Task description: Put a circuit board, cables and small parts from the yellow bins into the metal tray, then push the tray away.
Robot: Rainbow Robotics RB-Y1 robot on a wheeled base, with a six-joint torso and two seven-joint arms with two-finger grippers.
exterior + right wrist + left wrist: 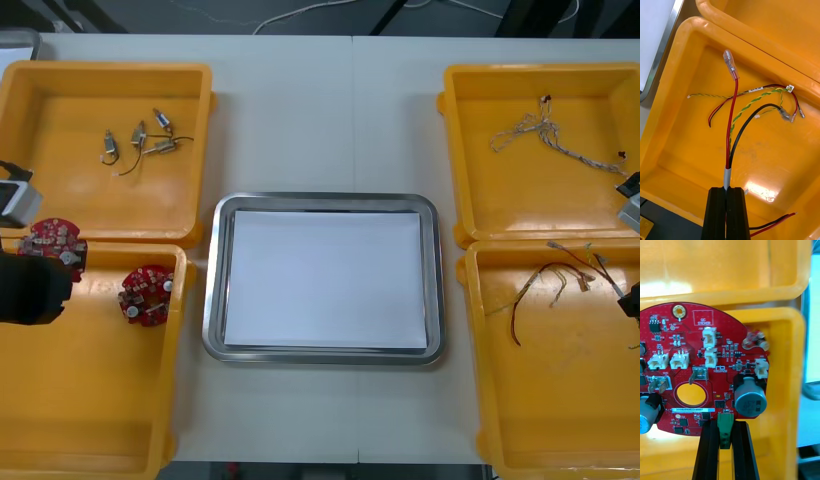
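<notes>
The left end effector [725, 427] is clamped on a green connector [724, 418] at the rim of a round red circuit board [696, 363]. The board stands just past its fingertips, over the near left yellow bin [95, 410], and its outer side is cut off. A second board [146, 295] lies beyond, mostly hidden in the wrist view. The right end effector [726, 190], largely cut off in the front view, pinches the grey sleeve of a red and black cable [731, 123] over the near right bin [560, 400]. Other cables [752, 100] lie farther ahead. The metal tray [325, 202] sits between the bins on the surface [300, 120].
</notes>
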